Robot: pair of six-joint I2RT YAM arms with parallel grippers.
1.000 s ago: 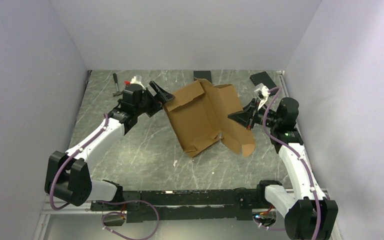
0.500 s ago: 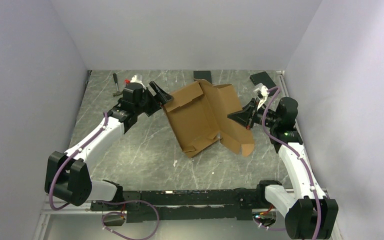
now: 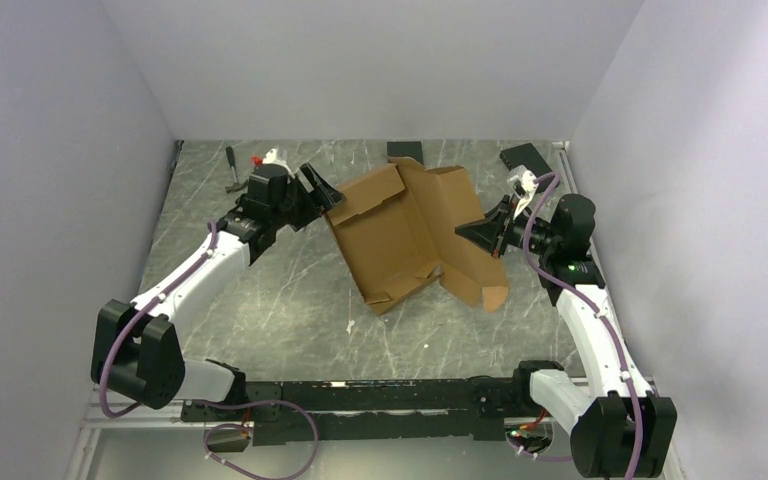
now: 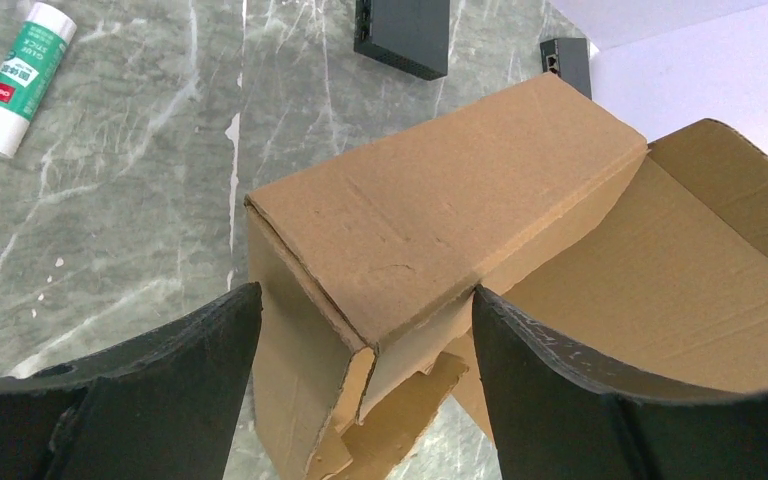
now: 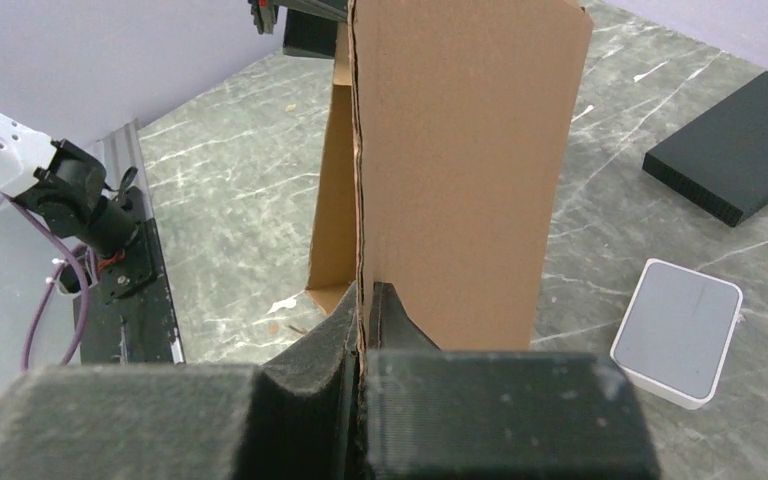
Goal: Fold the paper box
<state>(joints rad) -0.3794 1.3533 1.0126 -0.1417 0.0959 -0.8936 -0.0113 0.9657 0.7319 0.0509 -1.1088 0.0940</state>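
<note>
The brown paper box [image 3: 410, 235] stands half-formed and tilted in the middle of the table, its walls and flaps partly raised. My left gripper [image 3: 324, 190] is at the box's upper left corner. In the left wrist view its jaws [image 4: 362, 300] stand open, straddling a folded corner wall of the box [image 4: 430, 230]; the right fingertip [image 4: 490, 305] touches the cardboard edge. My right gripper [image 3: 477, 232] is at the box's right side. It is shut on the edge of an upright cardboard panel [image 5: 460, 160], pinched between the pads [image 5: 363, 300].
Two black slabs [image 3: 405, 150] [image 3: 525, 157] lie at the back of the table. A glue stick [image 4: 20, 78] and a dark tool [image 3: 231, 170] lie at the back left. A small white case [image 5: 676, 330] sits near the right gripper. A white scrap [image 3: 350, 326] lies in front.
The left gripper's jaws have narrowed a little around the box corner and the wrist has shifted slightly. The box and the right arm have not visibly moved.
</note>
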